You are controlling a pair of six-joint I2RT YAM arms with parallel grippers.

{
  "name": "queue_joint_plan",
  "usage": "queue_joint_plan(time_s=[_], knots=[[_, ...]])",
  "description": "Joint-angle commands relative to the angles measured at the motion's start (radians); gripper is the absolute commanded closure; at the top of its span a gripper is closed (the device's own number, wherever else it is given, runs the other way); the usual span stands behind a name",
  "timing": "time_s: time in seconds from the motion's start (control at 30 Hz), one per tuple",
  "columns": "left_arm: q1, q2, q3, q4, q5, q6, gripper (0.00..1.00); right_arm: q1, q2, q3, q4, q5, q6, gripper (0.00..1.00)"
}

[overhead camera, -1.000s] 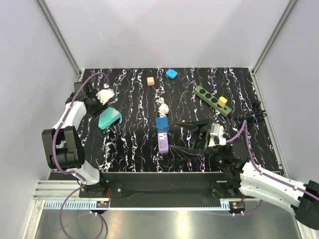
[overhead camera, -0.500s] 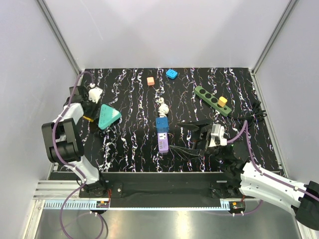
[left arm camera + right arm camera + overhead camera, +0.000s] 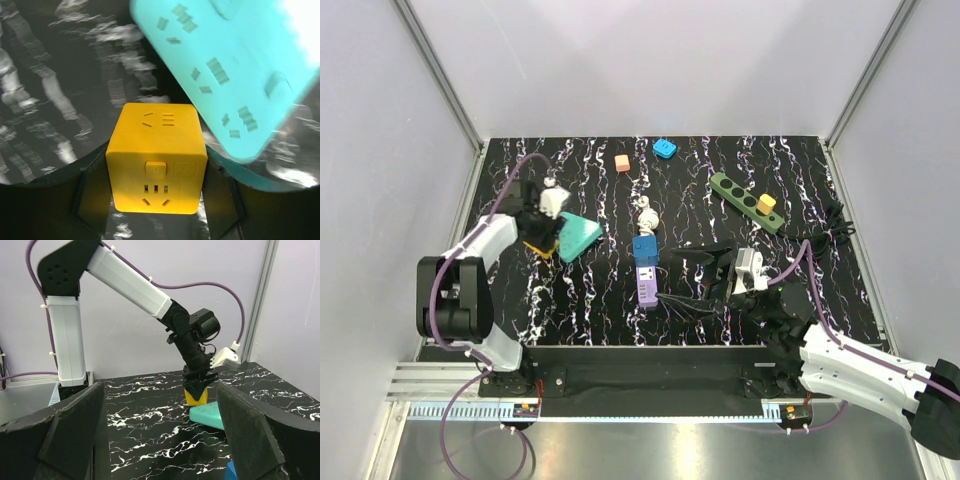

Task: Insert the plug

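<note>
1. Left hand (image 3: 157, 202): its jaws are partly apart and clamped on two opposite sides of the yellow cube-shaped plastic plug adapter (image 3: 156, 155). One dark finger (image 3: 92, 200) shows at each flank of the cube.
2. Yellow cube-shaped plastic plug adapter: socket slots and a small square button show on the faces seen in the left wrist view. It sits at the left-centre of the counter, against the near-left edge of the teal triangular plastic socket block (image 3: 230, 75). Whether the two touch cannot be told.
3. Teal triangular plastic socket block: it lies flat with its slotted face upward, just to the right of the left hand in the top view.
4. Right hand (image 3: 698, 277): its jaws are spread fully wide with nothing between them. Its fingers (image 3: 70, 435) frame the right wrist view. It is high, right of centre, just beside the purple rectangular power strip (image 3: 647, 287).
5. Purple rectangular power strip: it lies end to end with the blue cube-shaped adapter (image 3: 645, 248). Beyond that lies the white plug with bundled cord (image 3: 647, 212).
6. Long green power strip (image 3: 740, 196): it is set diagonally at the far right, with a small yellow plug (image 3: 766, 203) seated near its right end.
7. Small orange cube (image 3: 622, 162) and small blue block (image 3: 665, 148): both are near the far edge, well apart from both hands.
8. Black white-veined counter (image 3: 580, 180): it carries all items.
</note>
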Motion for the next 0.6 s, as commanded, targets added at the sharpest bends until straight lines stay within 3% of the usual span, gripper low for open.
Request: queue_joint_plan(time_s=[0.0,0.2,0.37,0.5,0.57], knots=[[-0.104,-0.106,-0.012,-0.093,0.055,-0.053,1.0,0.005,0.0,0.032,0.022,-0.016,0.014,0.0],[-0.176,-0.248,-0.058,-0.144,0.036,-0.066,1.0,0.004,-0.008,0.035,0.008,-0.007,0.014,0.0],[-0.179,-0.284,0.048,-0.119,0.188,0.071,1.0,0.005,-0.008,0.037,0.006,-0.012,0.019,0.0],[-0.176,-0.186,0.218,-0.217,0.217,0.287,1.0,0.004,-0.02,0.034,-0.007,0.001,0.008,0.0],[-0.161,-0.135,0.247,-0.293,0.32,0.462,1.0,0.005,-0.034,0.031,-0.021,0.014,-0.001,0.0]])
